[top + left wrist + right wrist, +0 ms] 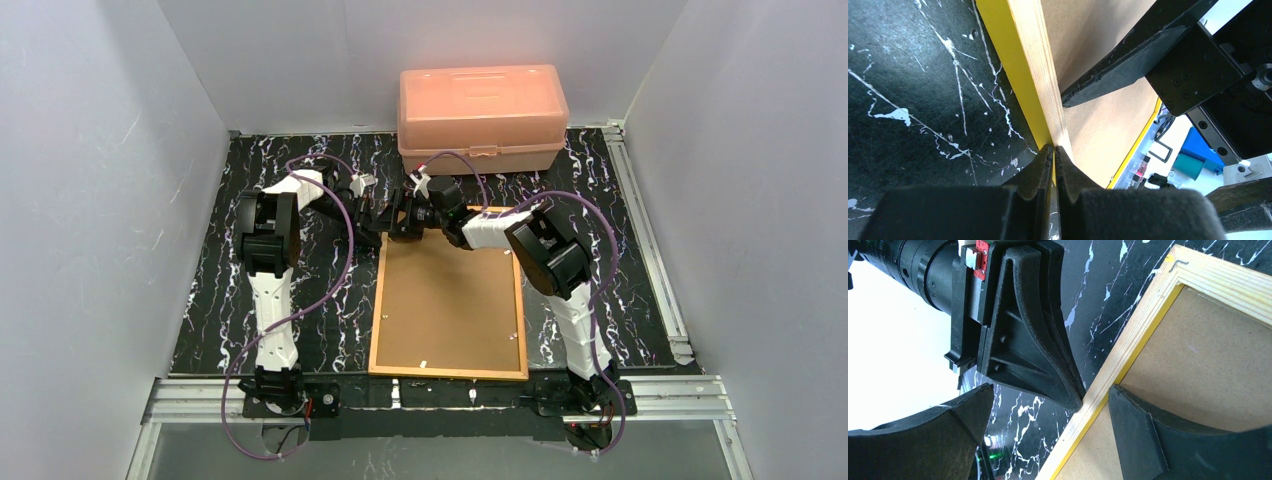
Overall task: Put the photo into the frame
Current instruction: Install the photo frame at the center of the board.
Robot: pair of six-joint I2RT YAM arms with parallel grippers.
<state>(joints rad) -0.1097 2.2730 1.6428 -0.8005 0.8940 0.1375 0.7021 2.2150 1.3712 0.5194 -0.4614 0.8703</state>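
The frame (450,300) lies back-up on the black marbled table, with its brown board facing me and a yellow-orange border around it. My left gripper (378,232) is shut, and its tips (1053,148) touch the outer side of the frame's left rail (1040,65) near the far corner. My right gripper (400,218) is open and straddles that same rail (1143,325). One of its fingers (1148,435) is over the backing board, the other (923,435) over the table. Its jaws hold nothing. The photo is out of view.
A salmon-pink plastic box (482,115) stands at the back, just beyond both grippers. Aluminium rails run along the right side (645,235) and the near edge (440,392). White walls enclose the table.
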